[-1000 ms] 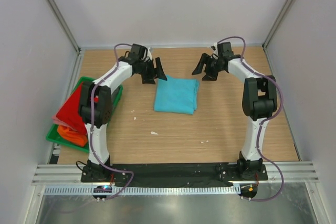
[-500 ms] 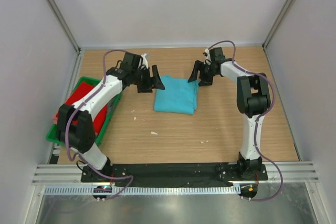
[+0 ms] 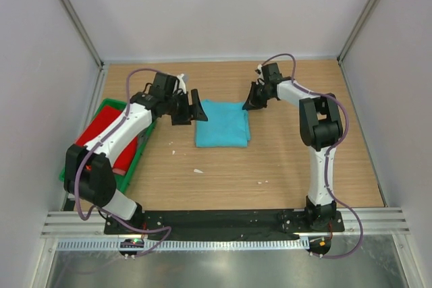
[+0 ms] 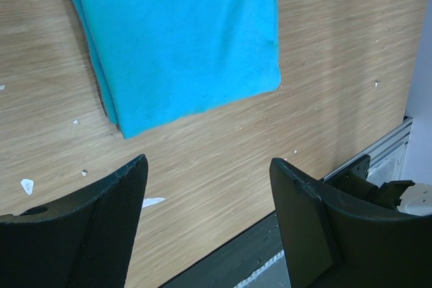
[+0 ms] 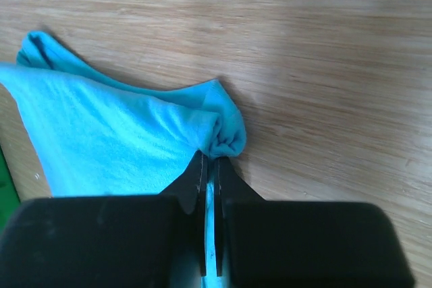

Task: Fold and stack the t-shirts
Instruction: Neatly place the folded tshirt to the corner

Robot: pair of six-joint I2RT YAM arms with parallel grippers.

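Note:
A turquoise-blue t-shirt (image 3: pixel 223 125) lies folded on the wooden table, mid-back. My right gripper (image 3: pixel 248 104) is shut on its far right corner; in the right wrist view the bunched cloth (image 5: pixel 226 136) sits pinched at the tips of the gripper (image 5: pixel 210 158). My left gripper (image 3: pixel 191 114) stands open just left of the shirt's far left corner, with nothing between its fingers. From the left wrist, the gripper (image 4: pixel 208 161) hovers over bare wood, and the shirt (image 4: pixel 182 38) lies beyond it. A red t-shirt (image 3: pixel 101 126) rests in the tray on the left.
A green plastic tray (image 3: pixel 108 103) stands at the table's left edge, partly under my left arm. Small white scraps (image 3: pixel 198 170) dot the wood in front of the shirt. Walls enclose the table on three sides. A black rail (image 3: pixel 223 219) runs along the near edge.
My right gripper has moved left onto the shirt's far right corner and shut on it. My left arm has swung higher and nearer, its gripper still open beside the shirt.

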